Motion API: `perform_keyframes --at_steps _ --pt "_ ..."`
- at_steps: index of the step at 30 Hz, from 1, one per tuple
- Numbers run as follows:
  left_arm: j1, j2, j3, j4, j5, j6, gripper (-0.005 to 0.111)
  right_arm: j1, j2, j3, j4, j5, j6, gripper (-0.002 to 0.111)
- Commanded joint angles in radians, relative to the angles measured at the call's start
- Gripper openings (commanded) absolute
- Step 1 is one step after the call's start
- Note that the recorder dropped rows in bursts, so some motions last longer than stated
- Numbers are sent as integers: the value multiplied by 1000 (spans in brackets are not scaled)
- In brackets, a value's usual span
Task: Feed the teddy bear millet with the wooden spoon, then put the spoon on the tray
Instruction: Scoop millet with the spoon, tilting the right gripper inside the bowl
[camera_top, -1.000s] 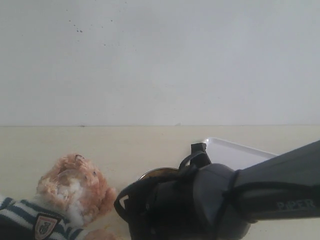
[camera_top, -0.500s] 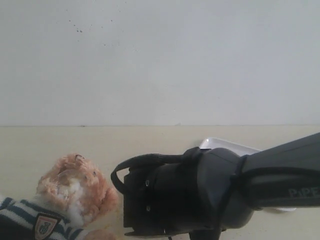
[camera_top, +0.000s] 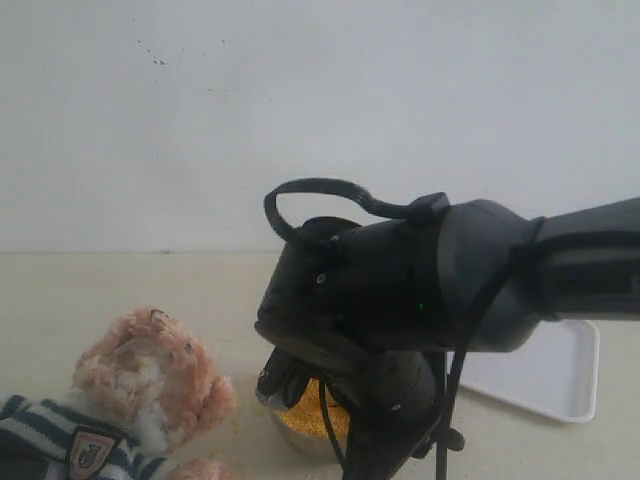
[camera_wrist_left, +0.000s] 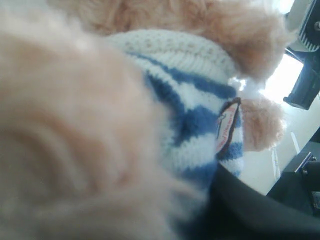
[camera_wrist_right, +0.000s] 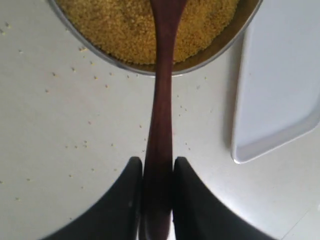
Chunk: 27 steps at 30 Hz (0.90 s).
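The teddy bear (camera_top: 150, 385) lies at the lower left in its striped shirt (camera_wrist_left: 190, 115) with the badge (camera_wrist_left: 226, 127). Its fur fills the left wrist view, and only a dark part of my left gripper (camera_wrist_left: 260, 210) shows against the shirt. My right gripper (camera_wrist_right: 158, 167) is shut on the handle of the wooden spoon (camera_wrist_right: 160, 115). The spoon's far end reaches over the millet (camera_wrist_right: 125, 27) in the metal bowl (camera_wrist_right: 205, 61). In the exterior view the millet (camera_top: 310, 418) shows under my right arm (camera_top: 400, 300). The tray (camera_wrist_right: 280, 80) lies beside the bowl.
Loose yellow grains (camera_wrist_right: 80, 145) are scattered on the pale table around the bowl. The white tray (camera_top: 545, 375) sits right of the bowl, partly behind the arm. A plain wall (camera_top: 320, 120) stands behind the table.
My right arm has tipped downward, uncovering the millet bowl and more of the tray in the exterior view. The bear has not moved.
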Motion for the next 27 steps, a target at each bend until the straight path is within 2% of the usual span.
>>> perform_keyframes --at_steps 1,10,27 --pt "3 -11 1 -14 17 6 4 -39 -35 -6 43 -1 3 0" --pt "3 -11 1 -14 17 6 4 -105 -79 -6 239 -13 -84 0" --pt "3 -11 1 -14 15 6 4 -126 -87 -6 247 -42 -102 0"
